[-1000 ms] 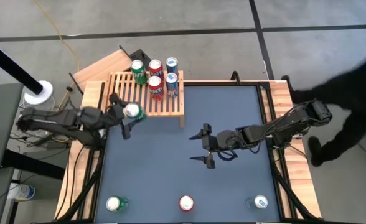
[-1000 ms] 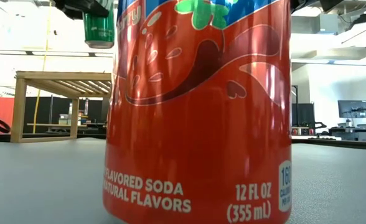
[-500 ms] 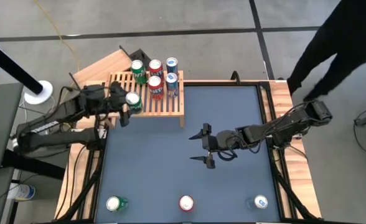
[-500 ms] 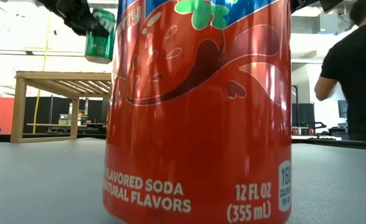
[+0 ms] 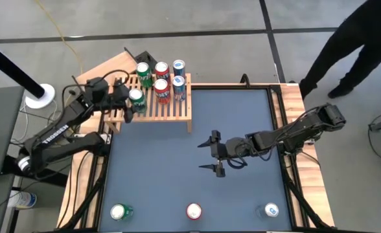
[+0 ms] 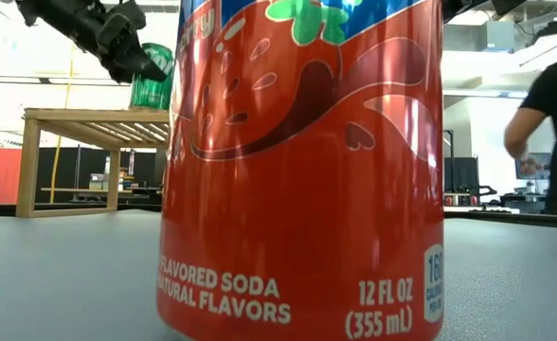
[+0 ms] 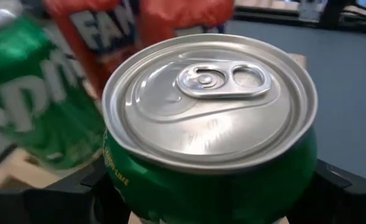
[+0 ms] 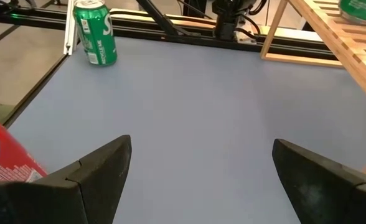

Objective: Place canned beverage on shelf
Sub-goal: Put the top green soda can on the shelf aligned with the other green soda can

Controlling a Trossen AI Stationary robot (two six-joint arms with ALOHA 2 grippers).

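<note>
**Green can held over the slatted rack**

My table is a matte blue-grey sheet framed in pale wood, on a grey floor crossed by dark seams. A person in black stands at the high view's upper right.

The low light-wood shelf with narrow parallel slats sits at upper centre, carrying five shiny cylinders: one green, two red, two blue-topped, I think, though the labels are small.

My left gripper is clamped on the green aluminium can with silver pull-tab lid, above the shelf's left part.

My right gripper hovers mid-table, fingers spread wide, holding nothing.

Three more cans stand along the lower edge; the red soda can fills the low view.
</note>
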